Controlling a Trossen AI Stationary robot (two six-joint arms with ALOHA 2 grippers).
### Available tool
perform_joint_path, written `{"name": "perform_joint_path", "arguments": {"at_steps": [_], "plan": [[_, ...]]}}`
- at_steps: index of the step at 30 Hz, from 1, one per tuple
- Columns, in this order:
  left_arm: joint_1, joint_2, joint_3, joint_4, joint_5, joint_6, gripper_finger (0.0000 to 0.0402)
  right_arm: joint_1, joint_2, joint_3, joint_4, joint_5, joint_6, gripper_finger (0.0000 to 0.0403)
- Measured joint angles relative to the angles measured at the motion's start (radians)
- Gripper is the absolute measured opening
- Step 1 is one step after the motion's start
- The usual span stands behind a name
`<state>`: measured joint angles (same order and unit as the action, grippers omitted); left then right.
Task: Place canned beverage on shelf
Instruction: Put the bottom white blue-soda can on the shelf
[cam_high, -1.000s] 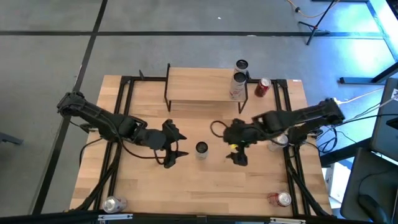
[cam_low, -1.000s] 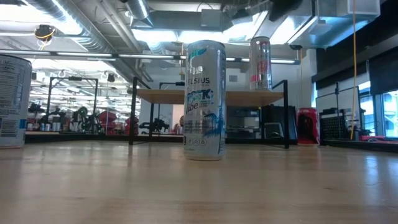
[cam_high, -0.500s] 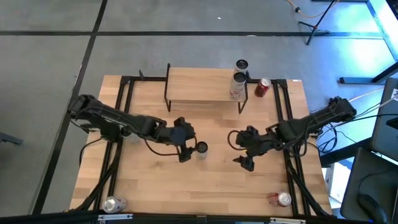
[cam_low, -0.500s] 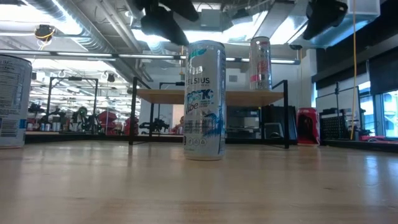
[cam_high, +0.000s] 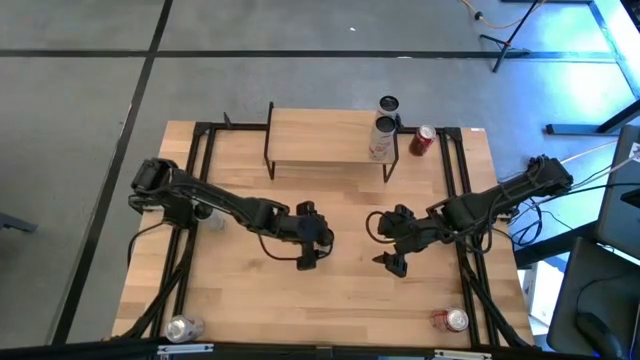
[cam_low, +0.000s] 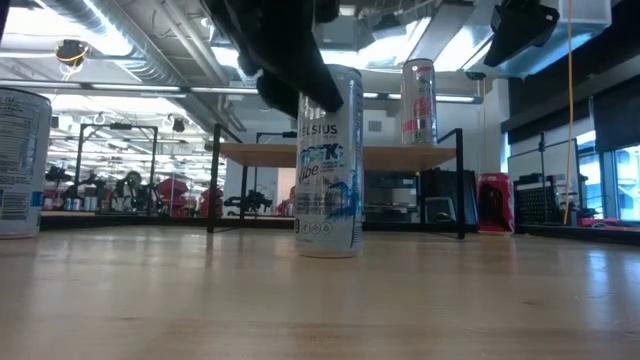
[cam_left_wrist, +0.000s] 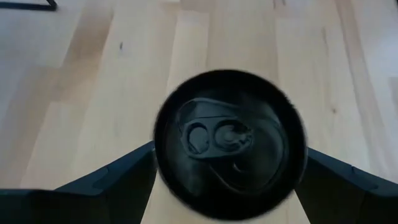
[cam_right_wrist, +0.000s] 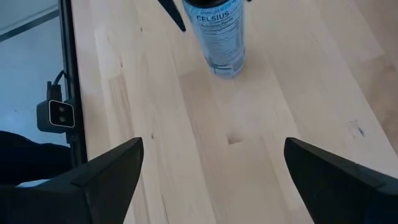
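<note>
With two cans (cam_high: 381, 137) already on the shelf (cam_high: 320, 138) at the counter's (cam_high: 250, 300) far edge, the left claw (cam_left_wrist: 227, 186) hangs spread around the mid-counter Celsius can (cam_low: 329, 160), ungripped, while the right claw (cam_right_wrist: 211, 180) waits released nearby.

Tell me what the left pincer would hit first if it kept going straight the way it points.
The Celsius can standing mid-table. The left pincer is open, pointing down with the can's dark top between its fingers, so it likely meets that can before the tabletop.

Overhead, table-level and two close wrist cameras, all sharing the central can (cam_low: 328, 160).
</note>
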<state>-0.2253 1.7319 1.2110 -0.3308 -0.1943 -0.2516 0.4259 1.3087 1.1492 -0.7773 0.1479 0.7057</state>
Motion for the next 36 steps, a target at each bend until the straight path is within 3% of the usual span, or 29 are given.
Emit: {"name": "perform_joint_path", "arguments": {"at_steps": [6,15,22,27,32,36], "plan": [[0.015,0.016,0.0,0.03,0.038,-0.006,0.0315,0.0,0.0,0.0,0.002,0.001,-0.004,0.0376],[0.061,0.02,0.07,0.0,0.112,-0.036,0.0225,-0.017,-0.013,0.0,-0.019,0.015,-0.097,0.0376],[0.125,0.02,0.337,-0.224,0.095,-0.039,0.0224,-0.1,-0.155,0.0,-0.132,0.001,-0.241,0.0376],[0.206,0.017,0.553,-0.365,0.007,-0.079,0.023,-0.204,-0.288,0.001,-0.139,-0.011,-0.417,0.0376],[0.323,0.017,0.704,-0.457,-0.083,-0.078,0.023,-0.318,-0.372,0.001,-0.14,-0.093,-0.563,0.0376],[0.423,0.017,0.788,-0.474,-0.08,-0.043,0.023,-0.393,-0.402,0.001,-0.141,-0.137,-0.646,0.0376]]}}
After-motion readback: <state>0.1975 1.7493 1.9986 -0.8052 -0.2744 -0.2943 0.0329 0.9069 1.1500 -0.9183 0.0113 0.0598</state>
